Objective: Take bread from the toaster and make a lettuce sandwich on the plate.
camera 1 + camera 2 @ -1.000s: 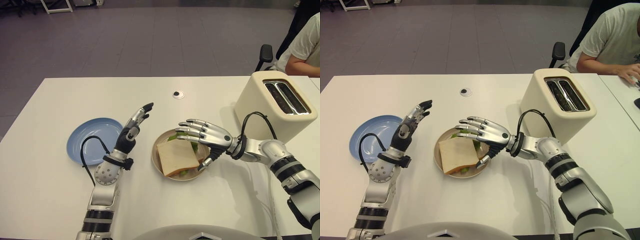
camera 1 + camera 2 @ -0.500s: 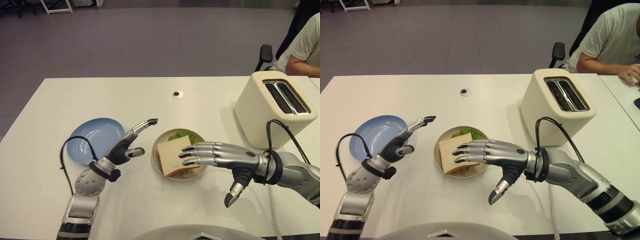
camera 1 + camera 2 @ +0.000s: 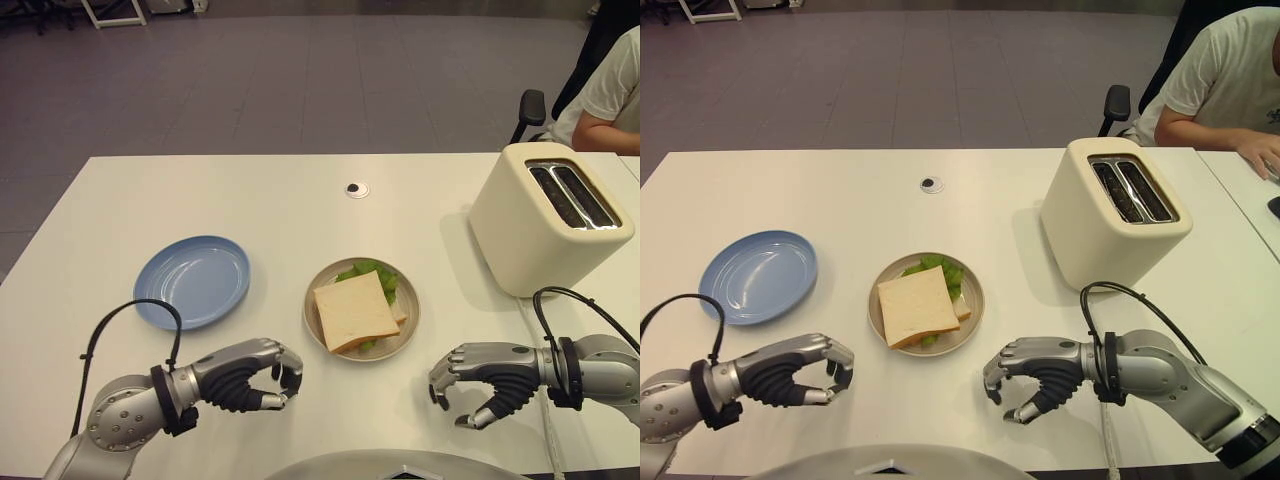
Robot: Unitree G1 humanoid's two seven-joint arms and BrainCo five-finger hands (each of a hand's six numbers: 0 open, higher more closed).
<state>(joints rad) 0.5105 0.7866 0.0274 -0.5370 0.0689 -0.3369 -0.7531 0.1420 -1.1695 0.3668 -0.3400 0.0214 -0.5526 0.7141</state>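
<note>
A beige plate (image 3: pixel 411 318) in the middle of the white table holds a sandwich: a white bread slice (image 3: pixel 353 310) on top, green lettuce (image 3: pixel 367 271) showing at its far edge, and another slice's edge beneath. The cream toaster (image 3: pixel 545 217) stands at the right, both slots dark with no bread showing. My left hand (image 3: pixel 242 374) moves low above the table near the front edge, left of the plate, fingers curled on nothing. My right hand (image 3: pixel 484 380) moves just above the table near the front edge, right of the plate, fingers also curled and holding nothing.
An empty blue plate (image 3: pixel 192 280) sits left of the sandwich plate. A small round black-and-white grommet (image 3: pixel 356 188) lies in the tabletop at the back. Black cables loop from both wrists. A seated person is beyond the table's far right corner.
Both hands have drawn back from the plate toward the front edge and dropped low, and their fingers have curled from spread to about half closed. The sandwich stays in place.
</note>
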